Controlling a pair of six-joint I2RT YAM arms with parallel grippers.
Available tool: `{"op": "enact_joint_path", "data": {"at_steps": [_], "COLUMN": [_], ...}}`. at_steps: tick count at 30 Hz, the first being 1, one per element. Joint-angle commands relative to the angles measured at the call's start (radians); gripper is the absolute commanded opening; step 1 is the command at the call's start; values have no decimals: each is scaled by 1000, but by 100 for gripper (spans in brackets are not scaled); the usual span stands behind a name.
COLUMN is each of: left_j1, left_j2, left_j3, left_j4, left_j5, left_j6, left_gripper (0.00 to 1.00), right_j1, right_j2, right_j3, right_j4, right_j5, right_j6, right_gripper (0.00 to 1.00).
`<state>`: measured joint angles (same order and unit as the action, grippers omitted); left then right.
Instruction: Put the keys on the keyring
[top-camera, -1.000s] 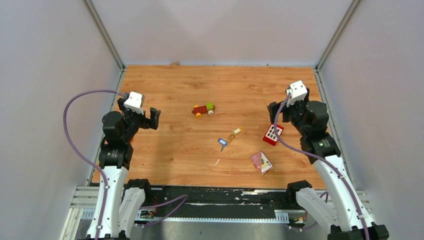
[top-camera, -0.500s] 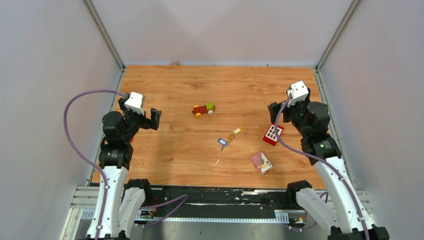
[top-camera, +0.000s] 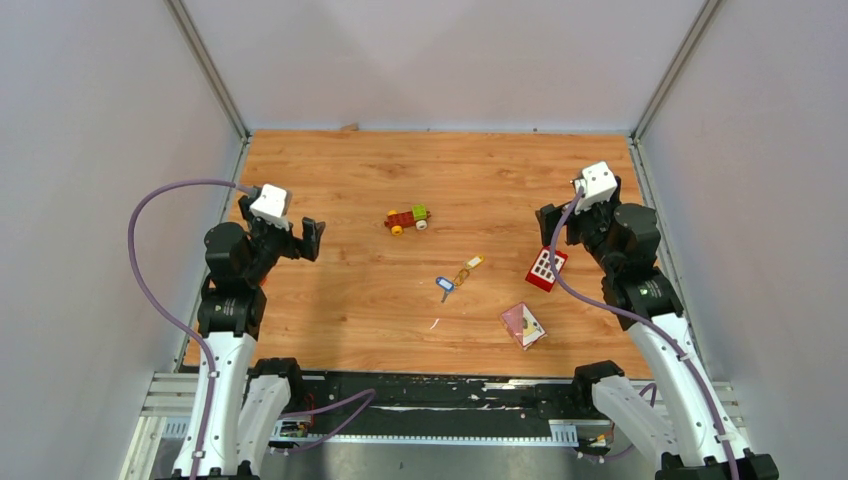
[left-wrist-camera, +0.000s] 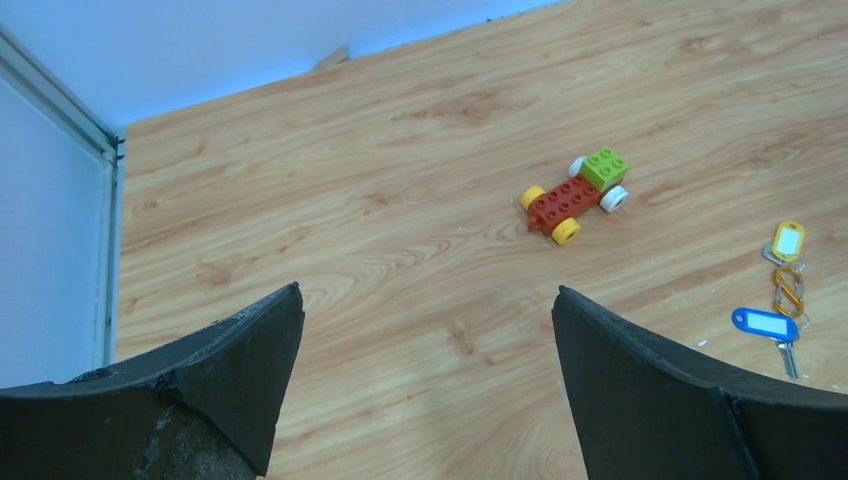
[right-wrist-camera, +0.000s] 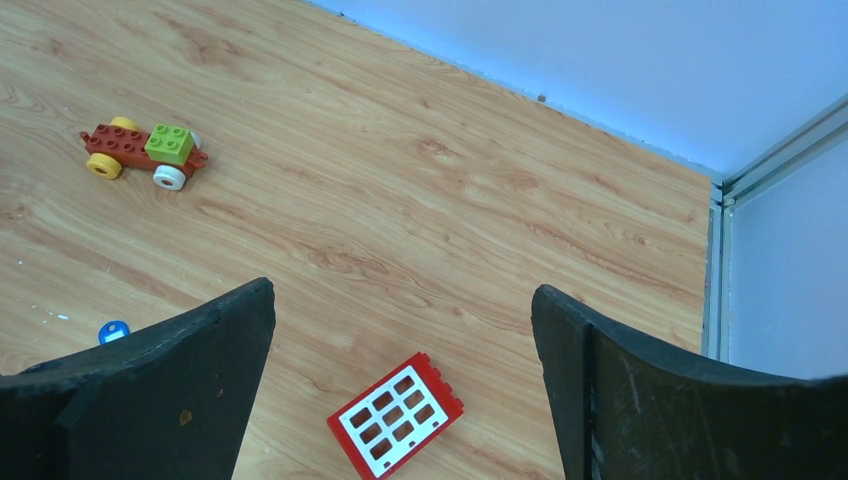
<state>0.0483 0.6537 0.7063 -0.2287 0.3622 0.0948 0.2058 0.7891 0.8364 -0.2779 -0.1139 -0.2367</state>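
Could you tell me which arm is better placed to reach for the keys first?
Probably the right: the right end effector, open, hangs nearer the keys than the left end effector, also open, though the red block lies close to its path.

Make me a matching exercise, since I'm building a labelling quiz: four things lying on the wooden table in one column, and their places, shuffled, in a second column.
Things
1. small metal key with a blue plastic head
2. toy car of red and green bricks
3. red plastic block with white squares
4. flat pink card

Places
A. lowest in the top view
B. highest in the top view
C. right beside the thin gold wire keyring
D. farthest right in the top view

Pairs: 1-C, 2-B, 3-D, 4-A
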Motion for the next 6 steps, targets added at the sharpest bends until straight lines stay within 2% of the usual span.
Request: {"op": "enact_joint_path", "data": {"at_steps": [1, 6], "left_j1": [5, 6], "left_j2": [-5, -4], "left_j3": [8, 10], "left_j4": [5, 3], "left_j5": [20, 20], "left_j6": [10, 10], "left_gripper": [100, 100], "right_j1": [-3, -3], "right_j2": [-16, -16], "right_j3": [1, 1], "right_j4": [43, 42], "right_j5": [5, 8], "right_j6": [-3, -4], "right_gripper": [100, 100]}}
